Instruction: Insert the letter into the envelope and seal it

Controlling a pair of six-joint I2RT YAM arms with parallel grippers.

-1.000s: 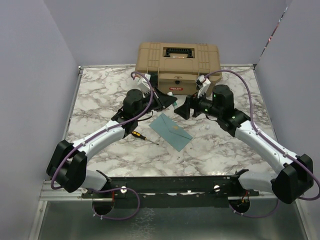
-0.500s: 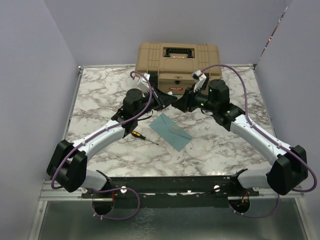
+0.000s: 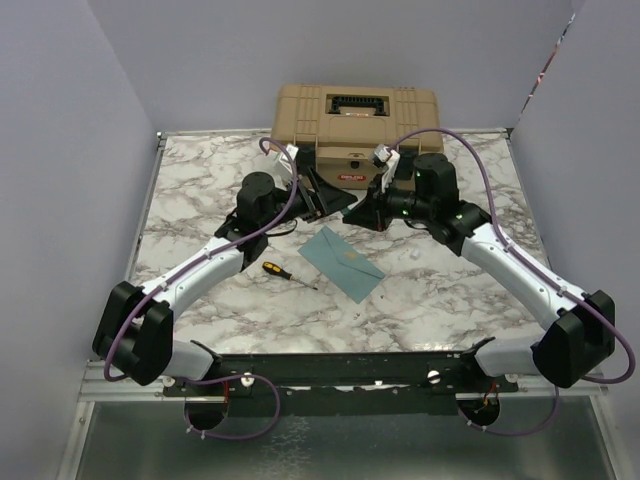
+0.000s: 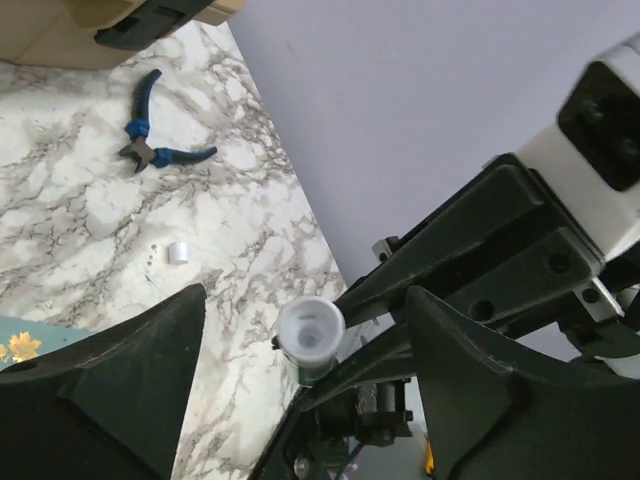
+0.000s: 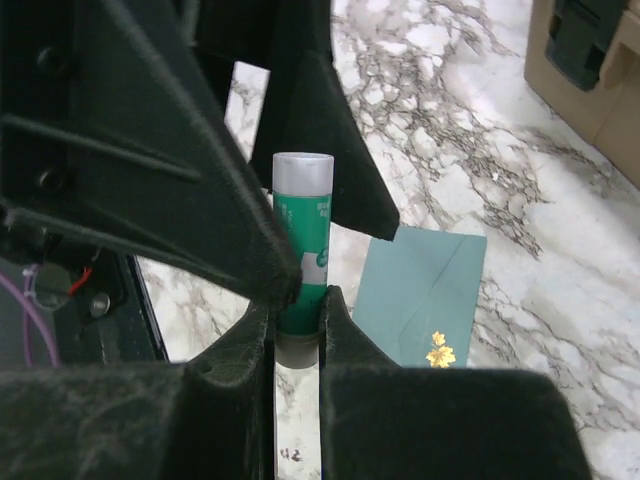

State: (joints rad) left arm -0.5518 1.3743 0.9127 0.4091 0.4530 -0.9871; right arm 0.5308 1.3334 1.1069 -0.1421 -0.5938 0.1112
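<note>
Top view: both arms reach forward and bend inward, so my left jaws and right jaws meet just short of the tan case [image 3: 355,115] at the table's [image 3: 200,200] far edge. The teal envelope [image 3: 343,262] lies flat on the near side of the jaws, with open marble around it and a screwdriver [image 3: 275,270] just to its left.

Left wrist: my left jaws stand wide apart. A glue stick [image 4: 310,335] sits end-on between them, clear of both, and pliers [image 4: 160,140] lie beyond.

Right wrist: my right jaws are clamped on the glue stick's base, with the envelope on the table beyond them.
</note>
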